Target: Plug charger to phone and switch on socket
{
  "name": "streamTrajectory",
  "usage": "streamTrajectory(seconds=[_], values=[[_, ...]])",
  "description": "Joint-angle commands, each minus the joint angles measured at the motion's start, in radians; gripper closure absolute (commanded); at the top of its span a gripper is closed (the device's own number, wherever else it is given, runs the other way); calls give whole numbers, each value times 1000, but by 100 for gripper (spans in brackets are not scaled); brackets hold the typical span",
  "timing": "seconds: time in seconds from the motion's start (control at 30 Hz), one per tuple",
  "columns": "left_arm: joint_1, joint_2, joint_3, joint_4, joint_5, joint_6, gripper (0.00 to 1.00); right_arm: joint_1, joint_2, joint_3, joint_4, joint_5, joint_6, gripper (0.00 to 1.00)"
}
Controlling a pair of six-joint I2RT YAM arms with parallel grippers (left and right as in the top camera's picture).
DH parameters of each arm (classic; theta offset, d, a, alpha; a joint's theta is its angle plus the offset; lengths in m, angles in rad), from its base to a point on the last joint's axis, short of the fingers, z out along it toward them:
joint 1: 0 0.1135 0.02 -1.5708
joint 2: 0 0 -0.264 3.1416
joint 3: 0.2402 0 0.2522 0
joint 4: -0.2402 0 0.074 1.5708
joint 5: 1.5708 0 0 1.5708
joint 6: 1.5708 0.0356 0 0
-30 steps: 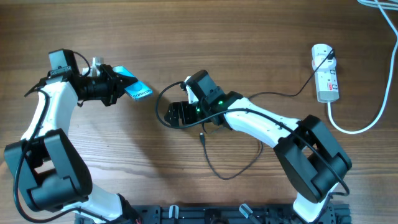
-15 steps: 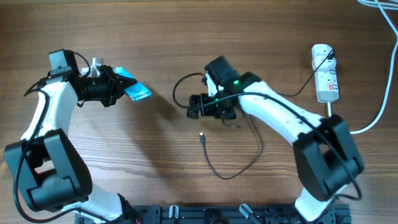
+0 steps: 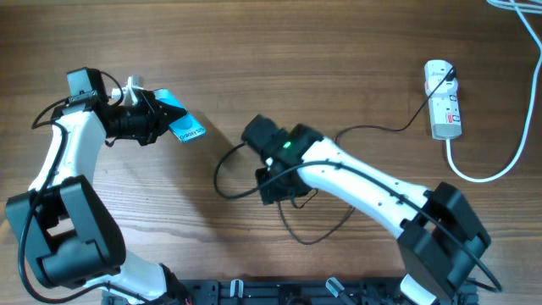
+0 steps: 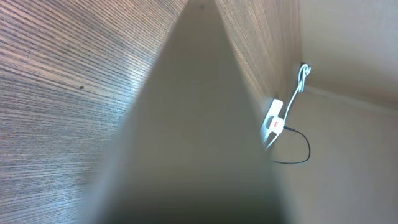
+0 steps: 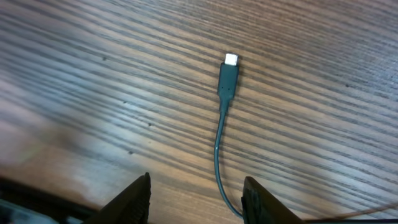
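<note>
My left gripper (image 3: 161, 119) is shut on the phone (image 3: 188, 129), holding its teal screen tilted above the table at the left. In the left wrist view a blurred grey slab (image 4: 193, 137) fills the middle and hides the fingers. The charger (image 3: 377, 128), a thin black cable, runs from the socket (image 3: 445, 100) at the far right to a loop at mid-table. Its connector tip (image 5: 228, 73) lies flat on the wood, just ahead of my right gripper (image 5: 198, 200). That gripper is open, and the cable passes between its fingers (image 5: 139, 200) close to the right one, touching neither.
A thicker white cable (image 3: 491, 174) curves from the socket toward the right table edge. The socket (image 4: 273, 118) also shows small and far off in the left wrist view. Slack black cable loops lie under and in front of my right arm (image 3: 364, 182).
My right arm swung back toward me, from above the cable loop to over the connector tip. Its jaws have narrowed. The cable loop stayed in place. The left arm and phone stayed still.
</note>
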Motion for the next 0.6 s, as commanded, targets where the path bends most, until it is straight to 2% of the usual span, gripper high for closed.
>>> streamTrajectory(seconds=[0.0,0.13,0.27,0.37,0.57], values=[[5,-23,3,3,9,27,96,25,94,14,2,77,71,55],[5,-23,3,3,8,27,96,25,206,14,38,77,71,57],[5,-23,3,3,0,27,96,23,266,14,66,76,75,66],[5,-23,3,3,-17,26,96,23,266,14,69,77,74,76],[5,-23,3,3,-14,27,96,5,266,14,94,84,74,71]])
